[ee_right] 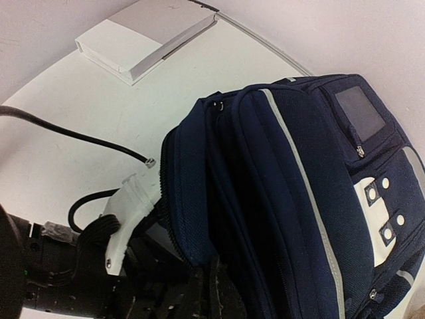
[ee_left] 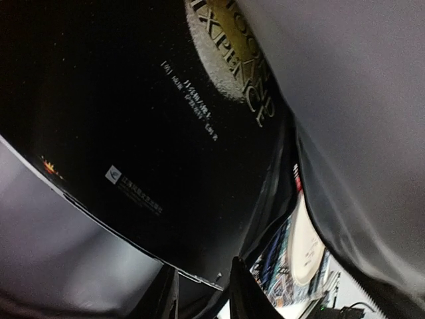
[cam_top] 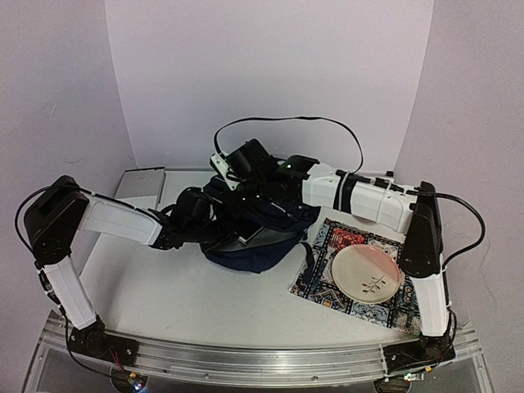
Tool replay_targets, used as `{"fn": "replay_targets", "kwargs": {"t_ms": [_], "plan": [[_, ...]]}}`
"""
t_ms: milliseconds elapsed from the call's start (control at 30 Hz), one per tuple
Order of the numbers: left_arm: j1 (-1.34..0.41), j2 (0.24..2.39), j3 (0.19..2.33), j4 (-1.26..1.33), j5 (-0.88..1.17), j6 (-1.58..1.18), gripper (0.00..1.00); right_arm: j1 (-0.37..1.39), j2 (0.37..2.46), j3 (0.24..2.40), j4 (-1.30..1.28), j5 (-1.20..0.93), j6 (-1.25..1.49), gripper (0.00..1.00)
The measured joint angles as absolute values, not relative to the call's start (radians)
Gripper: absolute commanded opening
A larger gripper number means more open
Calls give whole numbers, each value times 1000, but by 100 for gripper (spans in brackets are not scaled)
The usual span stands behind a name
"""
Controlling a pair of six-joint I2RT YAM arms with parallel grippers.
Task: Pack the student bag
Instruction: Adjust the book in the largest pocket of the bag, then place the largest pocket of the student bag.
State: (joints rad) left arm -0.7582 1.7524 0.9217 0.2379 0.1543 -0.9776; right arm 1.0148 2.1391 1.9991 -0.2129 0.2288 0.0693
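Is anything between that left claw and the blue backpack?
Nothing visible stands in the way. The left gripper is right at the mouth of the student bag, and its camera view is filled by a black book with grey fabric close around it. The plate lies off to the right, clear of that path.

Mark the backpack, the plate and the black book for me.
backpack point(ee_right: 332, 153), right wrist view, navy front panel.
plate point(cam_top: 366, 274), top view, its centre.
black book point(ee_left: 119, 119), left wrist view, its cover.
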Motion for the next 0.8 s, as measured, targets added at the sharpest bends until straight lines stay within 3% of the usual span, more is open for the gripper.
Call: {"fn": "replay_targets", "kwargs": {"t_ms": [267,600,800], "plan": [[-758,1782,925,321,151,-995,52,1003,2134,1963,-190,254,70,0],[-632,1458,654,362,138,-964,64,972,2104,1849,-177,270,67,0],[-525,1397,664,184,97,-865,75,943,2099,1750,-177,270,78,2]]}}
